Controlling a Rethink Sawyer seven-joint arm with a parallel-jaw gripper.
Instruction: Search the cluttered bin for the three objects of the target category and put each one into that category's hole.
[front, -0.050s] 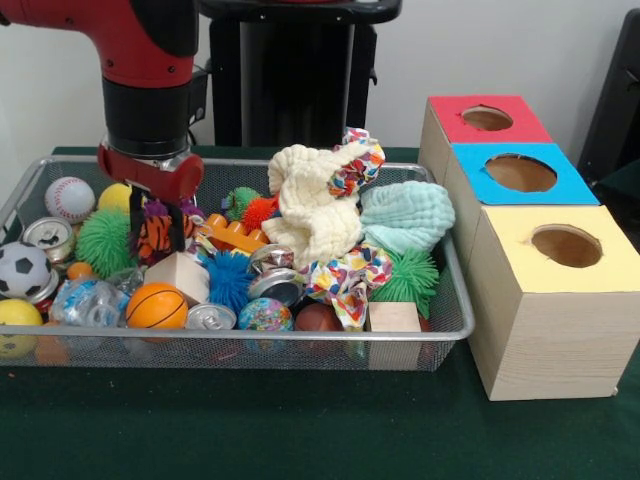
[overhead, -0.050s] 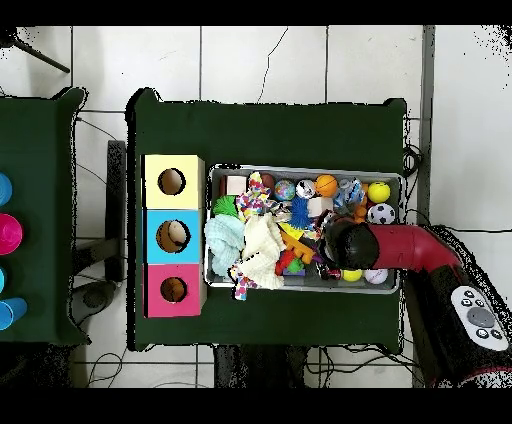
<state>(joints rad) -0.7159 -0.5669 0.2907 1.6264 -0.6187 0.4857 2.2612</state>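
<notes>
Pincer (front, -0.050s: 157, 232) down in wire bin (front, -0.050s: 455, 300), astride tiger-striped toy (front, -0.050s: 158, 236), no legible writing

Cluttered bin (front, -0.050s: 455, 300) on table (front, -0.050s: 300, 430), three holed boxes (front, -0.050s: 545, 290) apparently just beside it.

Front view sits low and close, facing the bin (front, -0.050s: 240, 340); overhead looks straight down from far; both share bin (overhead, -0.050s: 305, 170) and boxes (overhead, -0.050s: 173, 235).
</notes>
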